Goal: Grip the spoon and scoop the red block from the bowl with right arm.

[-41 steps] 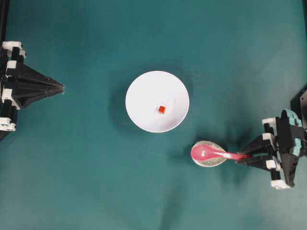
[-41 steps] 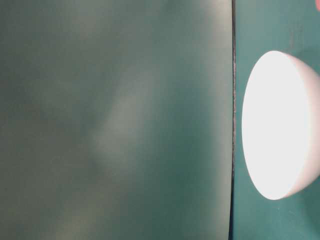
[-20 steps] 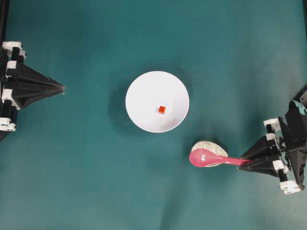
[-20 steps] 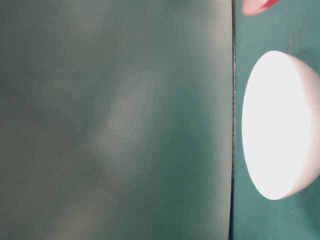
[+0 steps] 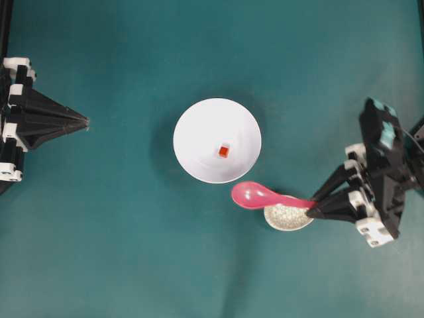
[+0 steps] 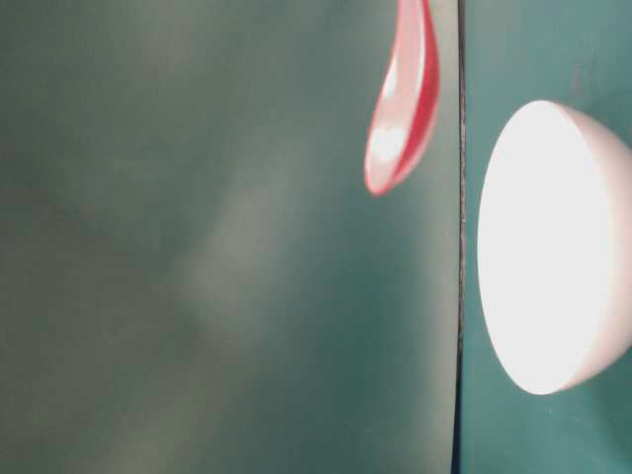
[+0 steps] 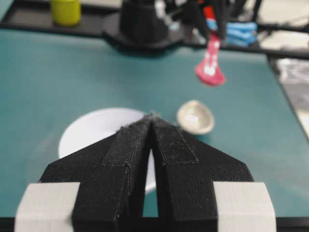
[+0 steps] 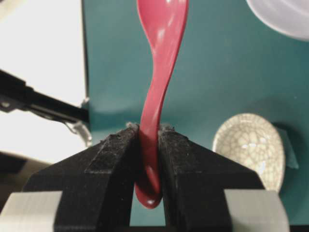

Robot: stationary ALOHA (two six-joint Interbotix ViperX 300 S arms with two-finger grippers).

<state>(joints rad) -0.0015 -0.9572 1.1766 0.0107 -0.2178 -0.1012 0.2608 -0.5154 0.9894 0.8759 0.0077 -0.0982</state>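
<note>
The pink spoon (image 5: 255, 195) hangs in the air just right of and below the white bowl (image 5: 199, 126), its scoop pointing left. My right gripper (image 5: 311, 207) is shut on the spoon's handle; in the right wrist view the spoon (image 8: 157, 87) sticks out between the black fingers of my right gripper (image 8: 149, 128). The tiny red block (image 5: 223, 152) lies inside the bowl, right of its middle. In the table-level view the spoon's (image 6: 403, 104) scoop floats left of the bowl's (image 6: 553, 247) side. My left gripper (image 5: 86, 121) is shut and empty at the far left, seen again as my left gripper (image 7: 152, 117).
A small speckled off-white dish (image 5: 288, 216) sits on the teal table under the spoon's handle; the same dish (image 8: 250, 147) shows in the right wrist view. A yellow cup (image 7: 65, 10) stands at the table's far edge.
My right gripper has lifted the spoon off the speckled dish and carried it left and up toward the bowl. The spoon has come into the table-level view. The left arm has stayed still.
</note>
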